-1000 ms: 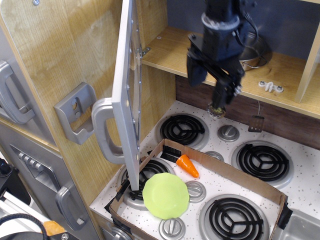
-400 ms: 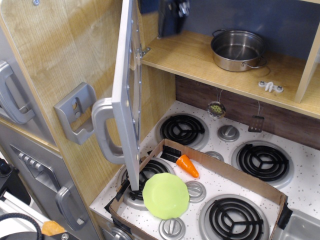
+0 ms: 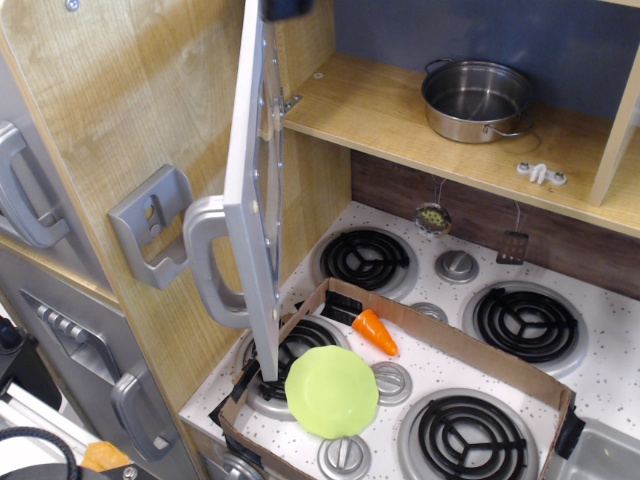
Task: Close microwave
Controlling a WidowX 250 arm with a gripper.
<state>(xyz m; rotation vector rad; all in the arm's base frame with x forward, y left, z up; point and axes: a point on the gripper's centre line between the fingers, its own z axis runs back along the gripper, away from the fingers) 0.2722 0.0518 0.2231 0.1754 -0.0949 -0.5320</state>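
The microwave is a wooden compartment [image 3: 390, 115] with its silver-grey door [image 3: 252, 190] swung wide open and seen edge-on. The door's curved silver handle [image 3: 204, 262] points left. A steel pot [image 3: 476, 98] stands inside on the wooden shelf. Only a dark scrap of my gripper [image 3: 287, 8] shows at the top edge, just above the door's top corner. Its fingers are out of frame, so I cannot tell whether it is open or shut.
Below is a white stove top [image 3: 600, 330] with black burners. On it sits a cardboard tray [image 3: 440, 340] holding an orange carrot [image 3: 376, 331] and a green plate [image 3: 331, 391]. A grey wall bracket [image 3: 150, 222] and grey cabinet handles [image 3: 22, 195] are at the left.
My arm has risen from in front of the shelf and moved left, until it is almost out of frame above the door. The pot is now uncovered. The door has not moved.
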